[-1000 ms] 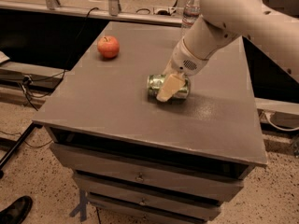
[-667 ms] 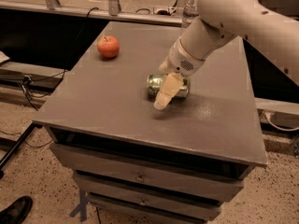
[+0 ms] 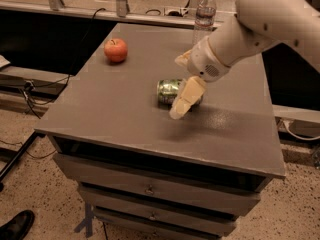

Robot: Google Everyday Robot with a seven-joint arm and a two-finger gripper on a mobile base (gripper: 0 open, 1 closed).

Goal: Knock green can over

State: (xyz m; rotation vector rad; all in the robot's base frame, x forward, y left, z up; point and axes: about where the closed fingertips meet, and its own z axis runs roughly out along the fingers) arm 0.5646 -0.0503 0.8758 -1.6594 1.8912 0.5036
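Note:
The green can (image 3: 169,91) lies on its side in the middle of the grey cabinet top (image 3: 125,109), its silver end facing left. My gripper (image 3: 178,87) hangs over the can's right part, with the white arm reaching in from the upper right. One cream finger (image 3: 184,100) crosses in front of the can and hides its right end. The other finger (image 3: 183,59) sticks out behind the can. The fingers are spread apart and hold nothing.
A red apple (image 3: 115,50) sits at the back left of the top. A clear plastic water bottle (image 3: 204,15) stands at the back edge, beside the arm. Drawers run below the front edge. A dark shoe (image 3: 16,225) shows on the floor at the bottom left.
The near finger has swung down and toward the front edge, past the can. The can stays on its side in the same spot.

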